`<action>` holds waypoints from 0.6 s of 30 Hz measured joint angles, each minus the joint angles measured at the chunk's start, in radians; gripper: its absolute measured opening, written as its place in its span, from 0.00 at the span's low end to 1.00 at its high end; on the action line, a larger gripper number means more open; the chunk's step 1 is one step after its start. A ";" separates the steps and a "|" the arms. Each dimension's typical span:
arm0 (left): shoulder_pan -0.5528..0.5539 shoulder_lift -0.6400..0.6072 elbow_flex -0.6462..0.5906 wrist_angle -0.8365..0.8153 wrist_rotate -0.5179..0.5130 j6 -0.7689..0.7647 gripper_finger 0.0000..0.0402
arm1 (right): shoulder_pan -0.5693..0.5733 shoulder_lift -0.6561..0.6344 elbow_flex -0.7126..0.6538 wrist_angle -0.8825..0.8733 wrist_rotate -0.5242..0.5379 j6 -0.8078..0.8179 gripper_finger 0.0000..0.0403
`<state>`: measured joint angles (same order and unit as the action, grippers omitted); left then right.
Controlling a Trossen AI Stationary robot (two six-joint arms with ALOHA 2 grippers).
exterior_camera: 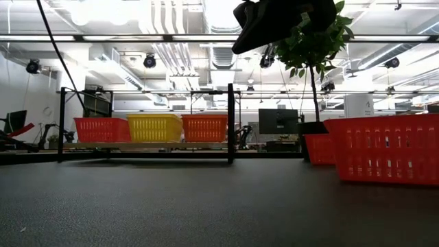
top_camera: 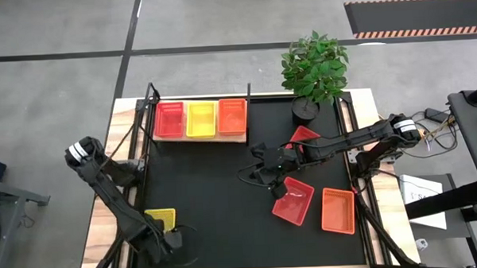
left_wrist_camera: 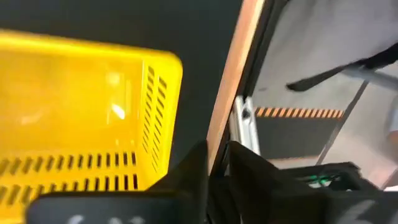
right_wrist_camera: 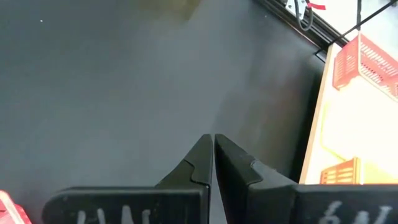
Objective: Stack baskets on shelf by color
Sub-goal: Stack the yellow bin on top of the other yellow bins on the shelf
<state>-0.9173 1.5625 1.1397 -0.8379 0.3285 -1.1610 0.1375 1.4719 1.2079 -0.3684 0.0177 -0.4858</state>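
Nearest us, right gripper (right_wrist_camera: 213, 152) hangs closed, empty, above black mat (top_camera: 224, 190); left gripper (left_wrist_camera: 217, 163) slightly open beside yellow basket (left_wrist_camera: 81, 112).

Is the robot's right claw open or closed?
Closed. The right gripper shows its two dark fingers pressed together, holding nothing, above the black mat.

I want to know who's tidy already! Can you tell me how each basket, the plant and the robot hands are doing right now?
Shelf: holds three baskets side by side.
Red shelf basket: upright on shelf.
Yellow shelf basket: upright on shelf.
Orange shelf basket: upright on shelf.
Loose yellow basket: on mat, beside left gripper.
Loose red basket: on mat, skewed.
Loose orange basket: on mat.
Plant: upright.
Left gripper: slightly open, empty.
Right gripper: shut, empty, above mat.
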 joint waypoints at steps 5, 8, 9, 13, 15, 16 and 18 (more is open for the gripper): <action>-0.006 0.067 0.000 -0.001 0.015 -0.032 0.30 | 0.000 0.000 0.000 0.000 0.000 0.004 0.02; -0.011 0.082 0.000 0.000 0.015 -0.026 0.40 | 0.000 0.000 0.000 0.000 0.000 0.006 0.02; -0.014 0.082 0.000 -0.002 0.015 -0.014 0.43 | 0.000 0.000 0.000 0.000 0.000 0.006 0.02; -0.022 0.065 0.000 -0.021 0.015 -0.009 0.48 | 0.000 0.000 0.000 0.000 0.000 0.007 0.02; -0.027 0.050 0.001 -0.017 0.015 -0.010 0.49 | 0.000 0.000 0.000 0.000 0.000 0.007 0.02; -0.028 0.042 0.003 -0.018 0.015 -0.010 0.49 | 0.000 0.000 0.000 0.000 0.000 0.007 0.02; -0.029 0.025 0.003 -0.022 0.003 -0.011 0.49 | 0.000 0.000 0.000 0.001 0.000 0.014 0.02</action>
<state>-0.9466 1.5874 1.1427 -0.8602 0.3315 -1.1721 0.1375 1.4719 1.2079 -0.3678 0.0177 -0.4717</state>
